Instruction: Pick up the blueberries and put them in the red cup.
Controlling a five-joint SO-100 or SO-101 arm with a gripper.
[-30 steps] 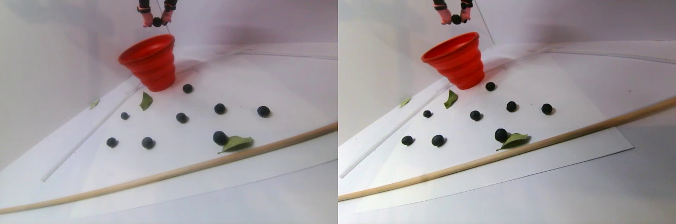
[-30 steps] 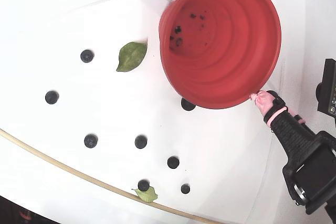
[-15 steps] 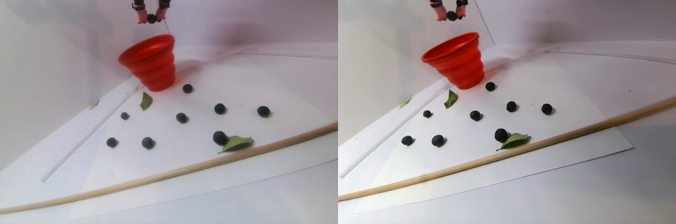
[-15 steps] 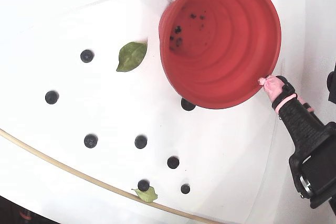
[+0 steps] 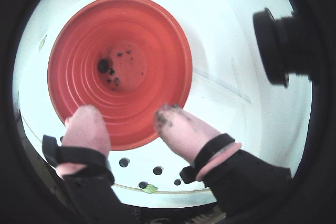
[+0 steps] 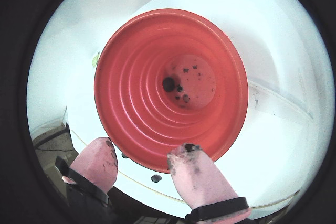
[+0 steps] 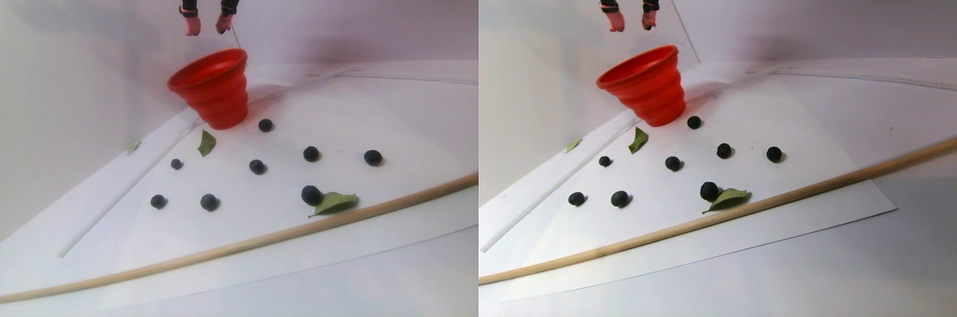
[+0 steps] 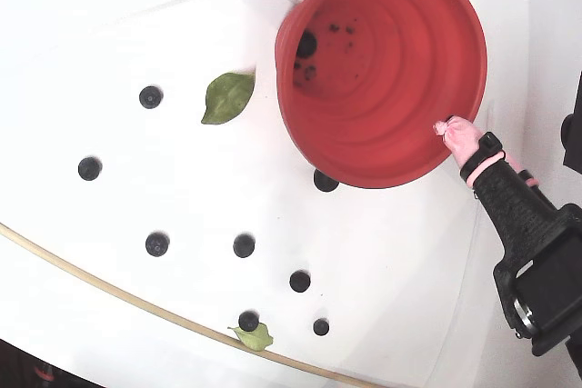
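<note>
Our claw hangs above the red cup with its pink-tipped fingers parted and nothing between them; in both wrist views we look straight past the stained tips down into the cup's stepped rings. One blueberry lies at the bottom among dark specks, and the fixed view shows it too, against the cup's inner wall. The rest of the blueberries lie scattered on the white sheet covering the desk, all below the claw and on the camera's side of the cup in the stereo pair view. The nearest berry sits just beside the cup's base, partly hidden under its rim in the fixed view. We judge the next reach must go down and outward past the cup's rim, away from the wall, toward that near berry or those beyond it by the green leaf.
</note>
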